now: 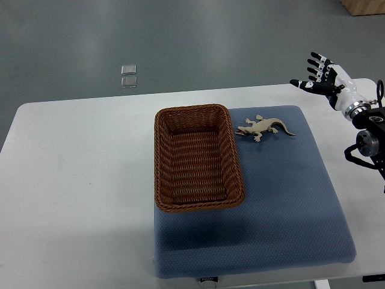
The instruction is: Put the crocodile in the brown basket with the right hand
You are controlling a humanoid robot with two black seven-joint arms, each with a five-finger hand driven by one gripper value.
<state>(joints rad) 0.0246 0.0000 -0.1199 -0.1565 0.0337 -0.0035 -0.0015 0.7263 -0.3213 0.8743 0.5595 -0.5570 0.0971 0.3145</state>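
Observation:
A small beige toy crocodile (263, 127) lies flat on the blue mat (283, 198), just right of the basket, its head pointing toward the basket rim. The brown wicker basket (161, 162) sits on the mat's left part, rectangular, with nothing inside. My right hand (319, 75) hangs in the air at the upper right, above the table's far right corner. Its fingers are spread and hold nothing. It is well apart from the crocodile, up and to the right of it.
The white table (78, 180) stretches out left of the mat. Two small clear squares (128, 75) lie on the grey floor beyond the table. A wooden piece (364, 6) shows at the top right corner.

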